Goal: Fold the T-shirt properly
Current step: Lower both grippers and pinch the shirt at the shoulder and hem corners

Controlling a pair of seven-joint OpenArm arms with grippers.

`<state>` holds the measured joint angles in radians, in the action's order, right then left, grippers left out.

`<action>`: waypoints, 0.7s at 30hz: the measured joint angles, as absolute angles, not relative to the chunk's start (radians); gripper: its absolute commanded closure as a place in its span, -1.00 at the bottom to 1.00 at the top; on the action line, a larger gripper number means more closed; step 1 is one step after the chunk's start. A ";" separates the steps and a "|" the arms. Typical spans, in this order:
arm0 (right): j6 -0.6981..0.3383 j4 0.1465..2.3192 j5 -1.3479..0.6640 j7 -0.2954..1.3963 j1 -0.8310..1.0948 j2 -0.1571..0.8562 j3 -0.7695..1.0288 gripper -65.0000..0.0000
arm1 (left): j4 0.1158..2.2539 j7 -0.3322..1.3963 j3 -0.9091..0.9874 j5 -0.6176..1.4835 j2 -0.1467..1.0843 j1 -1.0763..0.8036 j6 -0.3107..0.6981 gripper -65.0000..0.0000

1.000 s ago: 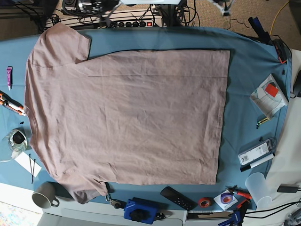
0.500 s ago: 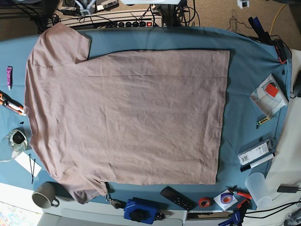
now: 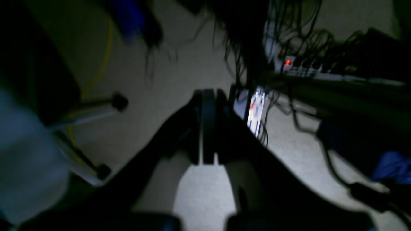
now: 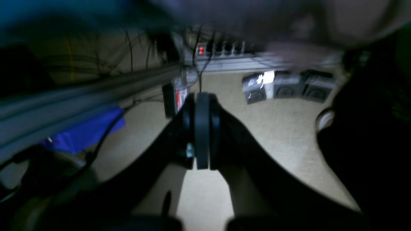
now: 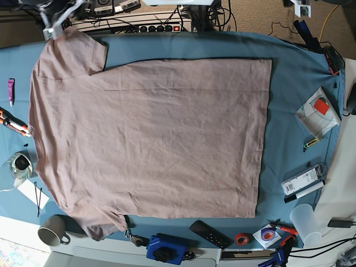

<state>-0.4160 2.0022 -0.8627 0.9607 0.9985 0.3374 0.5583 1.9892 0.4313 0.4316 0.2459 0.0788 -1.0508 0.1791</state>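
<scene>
The mauve-brown T-shirt (image 5: 150, 139) lies spread flat on the blue table cover (image 5: 300, 83), neck to the left and hem to the right. One sleeve (image 5: 75, 50) lies at the top left, the other at the bottom left. Both arms are back beyond the table's far edge, off the shirt. My right arm's white end (image 5: 54, 26) shows just past the top-left sleeve, my left arm's end (image 5: 303, 8) at the top right. In the wrist views, my left gripper (image 3: 207, 94) and right gripper (image 4: 202, 96) are shut on nothing, over the floor.
Along the front edge sit a mug (image 5: 53, 231), a blue device (image 5: 166, 248), a remote (image 5: 210, 233), a red tape roll (image 5: 241, 239) and a plastic cup (image 5: 307, 219). Boxes and pens lie at the right edge. A power strip (image 5: 161, 28) and cables lie behind the table.
The arm ends at the top edge have swung outward, the right arm's toward the top-left sleeve, the left arm's toward the top right. The T-shirt has not moved.
</scene>
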 measured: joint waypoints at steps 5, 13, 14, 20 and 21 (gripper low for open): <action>-0.430 2.088 -0.889 0.962 1.000 0.337 0.670 1.00 | 2.158 0.466 0.431 0.245 0.078 -1.052 0.176 1.00; -0.431 2.173 -0.830 0.938 0.964 0.331 0.766 1.00 | 2.325 0.468 0.432 0.245 0.078 -1.041 0.177 1.00; -0.432 2.173 -0.815 0.938 0.952 0.332 0.767 1.00 | 2.328 0.468 0.432 0.247 0.078 -1.037 0.178 1.00; -0.501 2.173 -0.750 0.933 0.922 0.329 0.768 0.08 | 2.328 0.468 0.432 0.245 0.078 -1.035 0.180 1.00; -0.495 2.173 -0.738 0.933 0.920 0.329 0.768 0.07 | 2.328 0.468 0.432 0.245 0.078 -1.035 0.180 1.00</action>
